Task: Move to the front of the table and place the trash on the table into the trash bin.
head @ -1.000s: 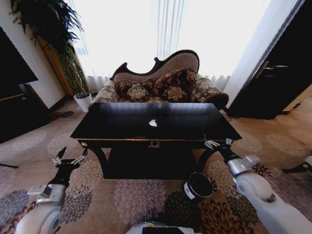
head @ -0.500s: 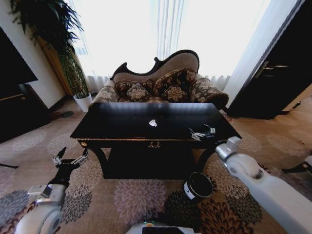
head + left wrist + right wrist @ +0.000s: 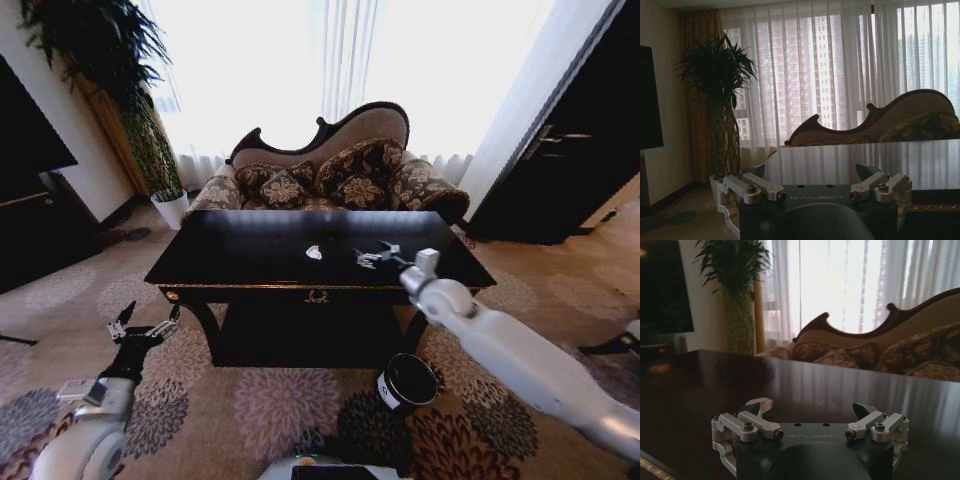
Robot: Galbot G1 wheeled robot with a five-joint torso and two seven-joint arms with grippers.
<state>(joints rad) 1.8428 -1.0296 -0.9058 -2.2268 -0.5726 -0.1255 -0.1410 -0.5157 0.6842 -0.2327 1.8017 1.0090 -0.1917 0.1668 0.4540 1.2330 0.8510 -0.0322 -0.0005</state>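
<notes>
The black table (image 3: 240,252) stands right in front of me, and a small white lump of trash (image 3: 314,253) lies near the middle of its top. My right gripper (image 3: 375,252) hovers over the tabletop just right of that lump, fingers open and empty. In the right wrist view the open gripper (image 3: 809,409) sits low over the glossy table (image 3: 700,385), with a pale piece of trash (image 3: 762,401) just beyond one fingertip. The black trash bin (image 3: 408,381) stands on the carpet by the table's front right leg. My left gripper (image 3: 143,322) points forward, open, a little above table height by the table's front left corner.
A patterned brown sofa (image 3: 330,175) stands behind the table before bright curtained windows. A tall potted plant (image 3: 110,60) is at the back left, a dark door (image 3: 560,150) at the right. Flowered carpet lies open around the bin.
My right arm has swung left from the table's front right corner over the tabletop toward the white lump. The left arm has stayed put.
</notes>
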